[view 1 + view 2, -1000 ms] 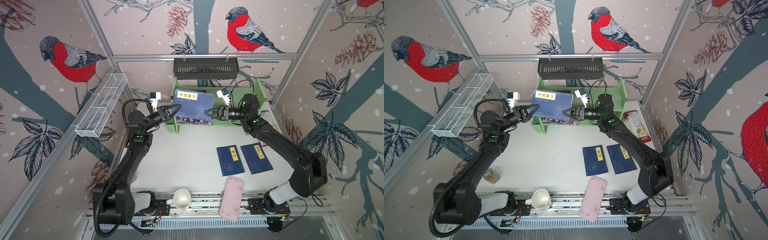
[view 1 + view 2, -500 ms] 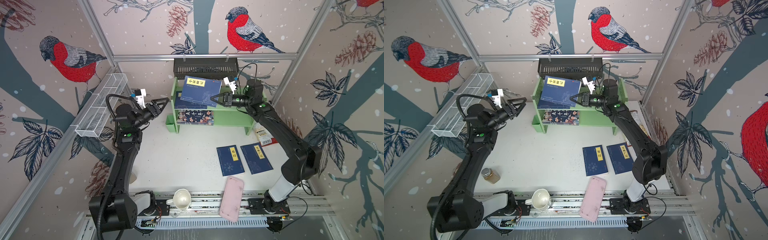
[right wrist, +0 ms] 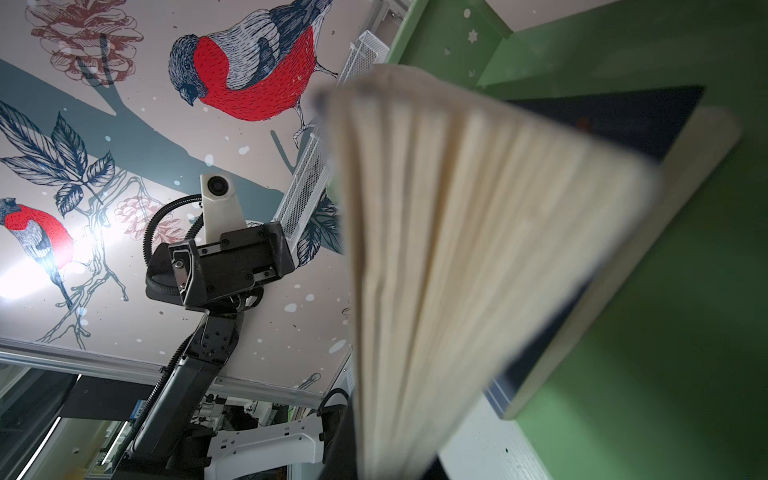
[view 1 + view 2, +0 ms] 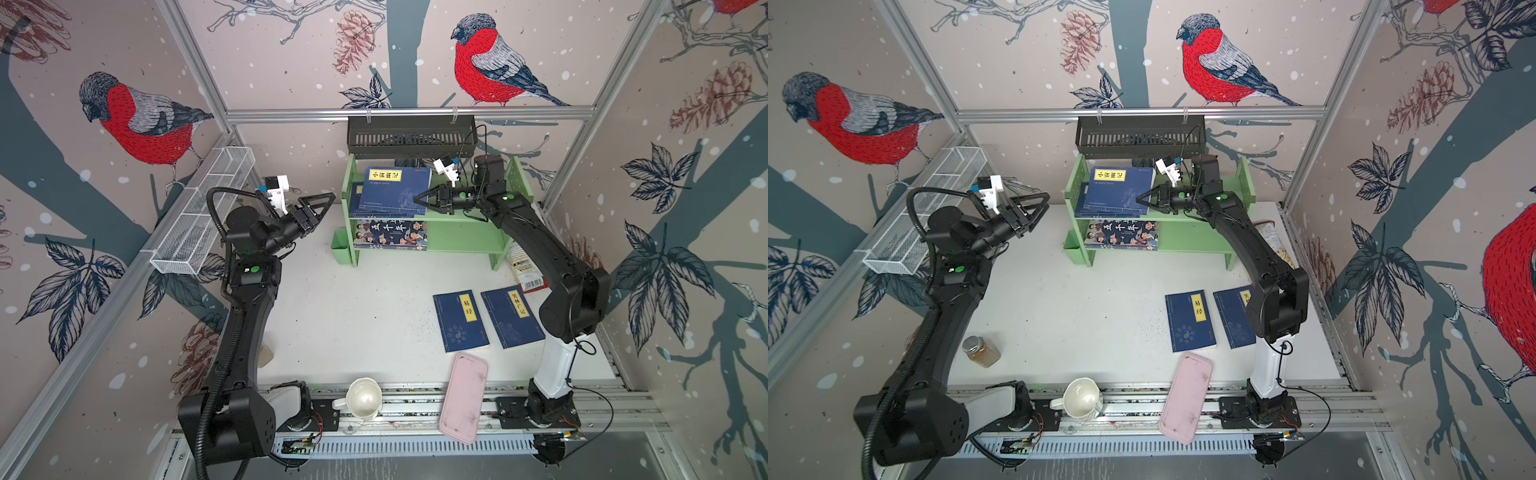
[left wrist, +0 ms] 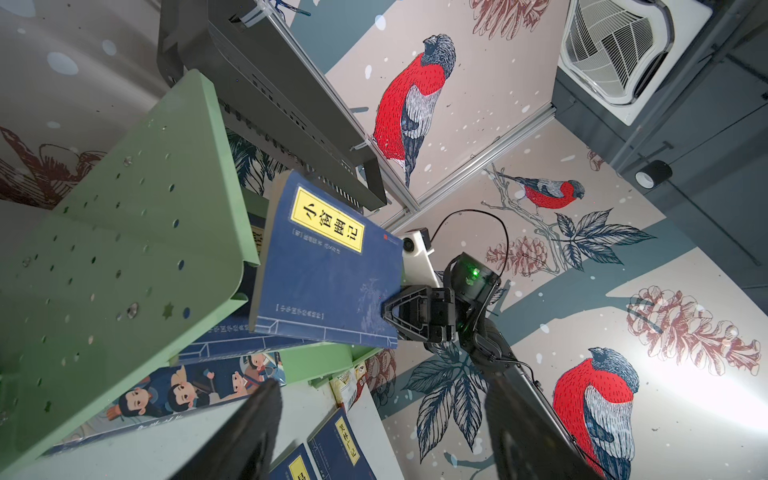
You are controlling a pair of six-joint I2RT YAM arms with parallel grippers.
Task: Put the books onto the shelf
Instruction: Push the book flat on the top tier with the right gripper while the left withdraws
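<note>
Left wrist view showed the navy book (image 5: pixel 324 274) cover-up over the upper tier of the green shelf (image 5: pixel 124 232), its yellow label toward the far left corner. In both top views its long axis ran left to right along the tier, above a second navy book (image 4: pixel 355 201) lying there. Whether it rested on that one I could not tell. The right tool (image 4: pixel 417 198) was clenched on its right edge. The left tool (image 4: pixel 325 208) hung released and empty, just left of the shelf. The cartoon book (image 4: pixel 390 235) lay flat on the lower tier. On the white counter (image 4: pixel 353 316) the left counter book (image 4: pixel 460 320) and the right counter book (image 4: pixel 513 316) lay side by side, long axes running near to far. Bullfinch-papered walls (image 4: pixel 291 62) closed in the counter on three sides.
</note>
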